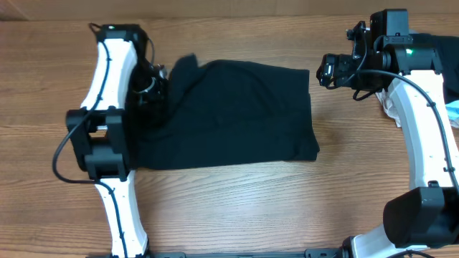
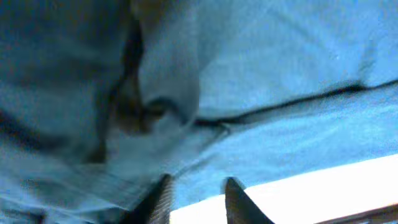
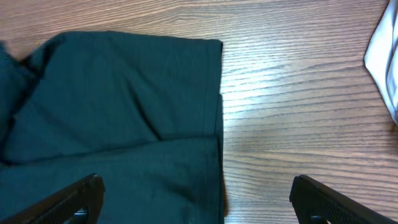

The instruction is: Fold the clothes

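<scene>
A black garment (image 1: 237, 118) lies folded into a rough rectangle in the middle of the wooden table, its far left corner rumpled. My left gripper (image 1: 149, 89) is down at the garment's left edge. In the blurred left wrist view, cloth (image 2: 249, 74) fills the frame. The left gripper's fingers (image 2: 199, 196) stand a narrow gap apart over the cloth's edge, with nothing clamped. My right gripper (image 1: 326, 72) hovers off the garment's far right corner. It is wide open and empty (image 3: 193, 199) above the garment's right edge (image 3: 124, 112).
A white cloth (image 1: 391, 107) lies at the right side under the right arm, and it also shows in the right wrist view (image 3: 382, 56). A light blue item (image 1: 453, 115) sits at the right edge. Bare wood (image 1: 237, 208) lies in front of the garment.
</scene>
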Controlling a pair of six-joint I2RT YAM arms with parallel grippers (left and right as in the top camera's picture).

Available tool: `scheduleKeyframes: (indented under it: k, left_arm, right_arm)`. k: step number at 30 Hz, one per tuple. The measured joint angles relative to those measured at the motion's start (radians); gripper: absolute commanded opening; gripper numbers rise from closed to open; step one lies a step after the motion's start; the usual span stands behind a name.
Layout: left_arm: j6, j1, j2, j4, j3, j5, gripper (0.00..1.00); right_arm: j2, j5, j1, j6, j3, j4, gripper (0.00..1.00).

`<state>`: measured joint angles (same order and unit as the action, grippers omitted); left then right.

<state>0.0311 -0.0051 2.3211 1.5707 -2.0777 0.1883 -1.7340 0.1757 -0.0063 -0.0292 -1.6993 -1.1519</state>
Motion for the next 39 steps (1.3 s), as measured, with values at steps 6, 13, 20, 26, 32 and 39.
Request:
scheduleKeyframes:
  k: [6,13,20,26,32,39]
  left_arm:
    - [-0.002,-0.064,0.0,0.02,0.028,-0.023,0.41]
    - [-0.017,-0.139,0.0,-0.05,0.016,-0.077,0.43]
    - [-0.091,-0.119,-0.028,-0.274,-0.061,-0.107,0.73]
    - [-0.079,-0.084,-0.036,-0.378,-0.065,-0.102,0.76]
    - [0.033,-0.069,-0.026,-0.459,-0.065,-0.062,0.76]
    - [0.121,-0.072,0.048,-0.57,-0.065,-0.028,0.71]
  right_arm:
    - [0.0,0.0,0.0,0.0,0.0,0.006,1.0]
    - [0.0,0.0,0.0,0.0,0.0,0.005,1.0]
    - [0.0,0.0,0.0,0.0,0.0,0.005,1.0]
    - [0.0,0.0,0.0,0.0,0.023,0.041,1.0]
    - [0.0,0.0,0.0,0.0,0.071,0.066,1.0]
    - [0.0,0.0,0.0,0.0,0.073,0.085,1.0]
